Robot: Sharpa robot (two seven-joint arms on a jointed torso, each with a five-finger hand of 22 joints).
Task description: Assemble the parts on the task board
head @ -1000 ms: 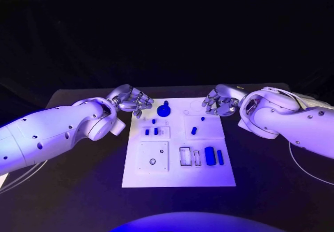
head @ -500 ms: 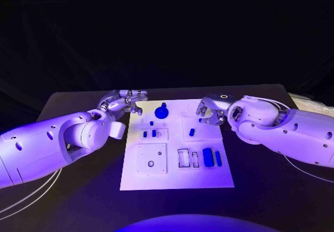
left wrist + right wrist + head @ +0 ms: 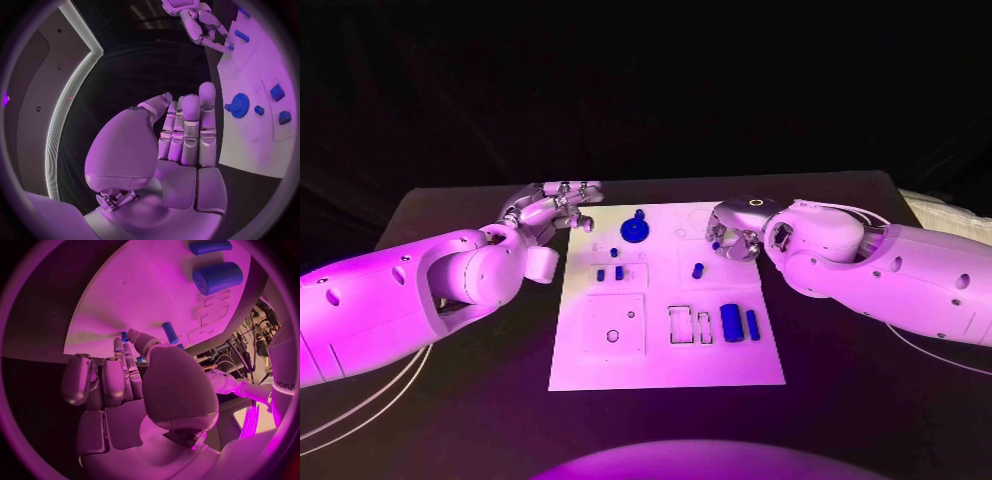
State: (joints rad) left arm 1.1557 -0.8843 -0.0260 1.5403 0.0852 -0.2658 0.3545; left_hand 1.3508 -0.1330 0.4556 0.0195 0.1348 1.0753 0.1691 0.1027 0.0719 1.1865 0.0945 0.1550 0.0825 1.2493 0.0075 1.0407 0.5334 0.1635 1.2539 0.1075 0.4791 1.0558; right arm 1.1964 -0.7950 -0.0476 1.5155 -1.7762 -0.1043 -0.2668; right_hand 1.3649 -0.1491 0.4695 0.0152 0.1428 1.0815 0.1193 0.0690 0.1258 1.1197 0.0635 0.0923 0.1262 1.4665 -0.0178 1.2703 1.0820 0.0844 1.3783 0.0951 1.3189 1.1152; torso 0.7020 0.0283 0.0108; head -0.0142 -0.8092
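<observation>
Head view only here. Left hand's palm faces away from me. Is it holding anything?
Observer: No. In the left wrist view the left hand is flat, fingers straight, palm bare.
Operator: Is it over the board?
Observer: Beside it. The task board edge runs along its fingers, and the blue gear stands near the fingertips.
Operator: Right hand?
Observer: In the right wrist view the right hand has its fingers curled over the board, thumb tip next to a short blue peg. Its palm is bare. I cannot tell whether the fingertips pinch anything.
</observation>
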